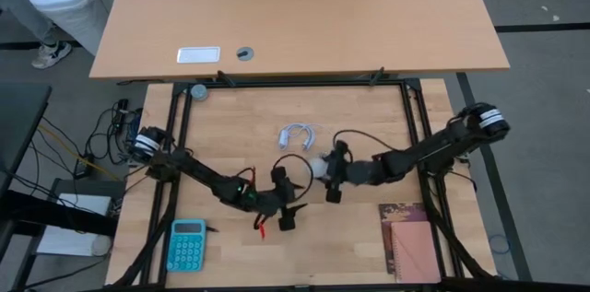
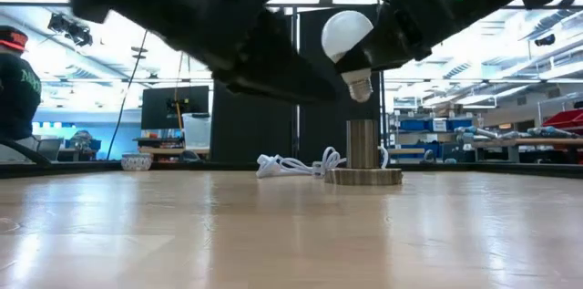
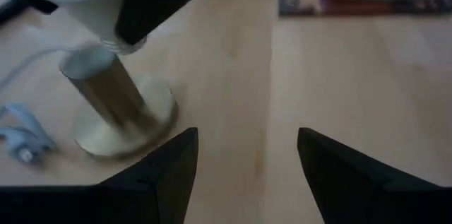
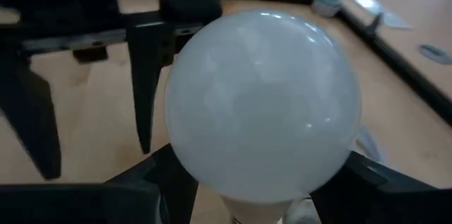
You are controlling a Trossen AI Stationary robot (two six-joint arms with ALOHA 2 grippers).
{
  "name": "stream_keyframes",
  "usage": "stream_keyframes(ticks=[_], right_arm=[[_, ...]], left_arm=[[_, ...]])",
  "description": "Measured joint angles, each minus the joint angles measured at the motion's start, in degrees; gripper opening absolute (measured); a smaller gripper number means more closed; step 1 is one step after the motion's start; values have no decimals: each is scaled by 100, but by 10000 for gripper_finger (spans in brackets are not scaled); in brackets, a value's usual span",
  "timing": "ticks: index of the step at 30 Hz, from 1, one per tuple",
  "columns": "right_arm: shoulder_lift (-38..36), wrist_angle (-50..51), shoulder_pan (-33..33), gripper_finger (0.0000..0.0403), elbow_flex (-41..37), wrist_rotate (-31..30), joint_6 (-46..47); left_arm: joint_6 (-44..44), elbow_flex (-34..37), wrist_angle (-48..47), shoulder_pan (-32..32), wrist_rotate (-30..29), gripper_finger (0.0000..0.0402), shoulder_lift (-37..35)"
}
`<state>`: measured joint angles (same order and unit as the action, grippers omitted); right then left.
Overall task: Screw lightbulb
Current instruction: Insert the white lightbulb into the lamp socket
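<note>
A pale wooden table (image 1: pixel 369 117) carries a teal calculator (image 1: pixel 187 244) at about 8 o'clock, with the left gripper (image 3: pixel 244 174) near centre, its jaws parted and empty. Just to its 3 o'clock, the right gripper (image 4: pixel 247 181) clasps the lightbulb (image 2: pixel 347 36), held tilted with its base just above the metal socket (image 2: pixel 363 150) (not yet threaded in, I judge), so lowering and twisting remain. No legible writing shows anywhere.

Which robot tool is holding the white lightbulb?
The right tool grips the lightbulb above the socket. The left tool is open and empty.
</note>
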<state>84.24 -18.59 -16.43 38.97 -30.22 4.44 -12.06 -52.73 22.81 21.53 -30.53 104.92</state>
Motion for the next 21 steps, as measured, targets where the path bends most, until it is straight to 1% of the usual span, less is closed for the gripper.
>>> stream_keyframes(ticks=[4, 11, 17, 21], right_arm=[[-244, -425, 264, 228, -378, 124, -55], [-290, -1176, 754, 228, -824, 517, -139], [-286, -1561, 1067, 228, -1086, 973, -105], [-286, -1799, 1128, 228, -1246, 1072, -58]], left_arm=[[130, 4, 40, -366, 31, 248, 0], [148, 4, -7, -1013, 645, 248, 0], [282, 4, -10, -1329, 853, 248, 0], [287, 4, 6, -1483, 940, 248, 0]])
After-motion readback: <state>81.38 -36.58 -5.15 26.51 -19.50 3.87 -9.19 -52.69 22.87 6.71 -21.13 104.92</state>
